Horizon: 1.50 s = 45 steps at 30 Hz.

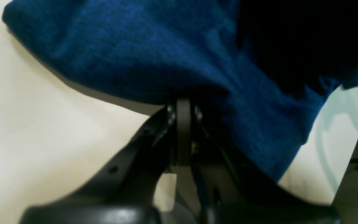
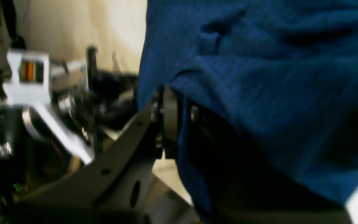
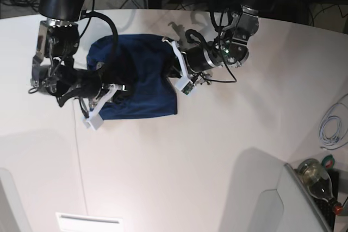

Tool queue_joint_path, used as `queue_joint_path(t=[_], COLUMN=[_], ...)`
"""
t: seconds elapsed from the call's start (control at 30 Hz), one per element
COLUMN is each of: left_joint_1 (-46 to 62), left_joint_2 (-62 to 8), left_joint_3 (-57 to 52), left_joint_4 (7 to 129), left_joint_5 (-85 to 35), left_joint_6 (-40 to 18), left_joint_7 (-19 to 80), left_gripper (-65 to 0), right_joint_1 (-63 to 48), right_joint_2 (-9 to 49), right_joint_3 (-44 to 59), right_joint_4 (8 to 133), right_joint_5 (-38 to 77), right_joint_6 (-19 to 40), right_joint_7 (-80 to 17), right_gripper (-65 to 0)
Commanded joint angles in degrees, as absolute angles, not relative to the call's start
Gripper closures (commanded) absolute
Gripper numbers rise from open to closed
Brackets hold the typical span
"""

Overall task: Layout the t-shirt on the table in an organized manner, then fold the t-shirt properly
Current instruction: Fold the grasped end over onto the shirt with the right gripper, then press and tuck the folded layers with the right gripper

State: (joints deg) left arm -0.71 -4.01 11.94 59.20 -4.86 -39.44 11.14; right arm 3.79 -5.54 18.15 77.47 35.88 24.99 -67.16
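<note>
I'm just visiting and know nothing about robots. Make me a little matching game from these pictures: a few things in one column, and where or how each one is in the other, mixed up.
Things:
1. t-shirt
2. left gripper
3. right gripper
4. bottle
5. table

Places or states:
A. lying at the bottom right corner of the base view
B. shut on the shirt's right edge in the base view
C. dark blue, bunched between the two arms
D. white, bare in front of the shirt
E. slightly open on the shirt's left side in the base view

Pairs: 1-C, 2-B, 3-E, 4-A, 5-D

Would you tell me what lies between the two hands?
Only the t-shirt, bunched on the table, spans from the right hand to the left hand; base view shows it.
</note>
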Motion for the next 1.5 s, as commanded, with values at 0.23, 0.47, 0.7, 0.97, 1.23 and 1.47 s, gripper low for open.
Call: queue_joint_path(t=[0.23,0.47,0.7,0.97,1.23,1.47], left_joint_1=[0.7,8.5,21.2,26.7,26.2,26.1], left_joint_2=[-6.0,-11.8,-15.7,-15.6,-15.5,-15.5], left_joint_3=[9.6,-2.5,-17.7,-34.6,-39.3,-42.1], left_joint_4=[64.1,80.4,88.7,88.5,83.8,81.0], left_joint_5=[-6.0,-6.0,-6.1,-6.2,-6.2,-6.2], left_joint_6=[-40.0,-39.3,-39.3,-40.0,-40.0,-40.0], left_joint_7=[10.7,19.4,19.7,19.6,19.4,19.3], left_gripper=[0.0,0.0,0.0,0.0,0.0,0.0], right_joint_1=[6.2,6.0,5.0,4.7,4.0,-1.7], right_joint_2=[-5.7,-5.4,-5.1,-5.0,-0.4,7.5], right_joint_3=[18.1,13.1,4.7,-8.6,-18.1,-7.6], right_joint_4=[71.5,71.5,71.6,75.6,95.1,104.8], right_joint_5=[37.3,37.1,37.1,37.0,37.1,37.1], right_joint_6=[25.2,25.2,25.1,16.1,-0.5,-8.8], right_joint_7=[-65.8,-64.5,-60.8,-56.9,-60.5,-56.0], right_gripper=[-26.6,-35.7,-35.6,-35.6,-35.6,-35.4])
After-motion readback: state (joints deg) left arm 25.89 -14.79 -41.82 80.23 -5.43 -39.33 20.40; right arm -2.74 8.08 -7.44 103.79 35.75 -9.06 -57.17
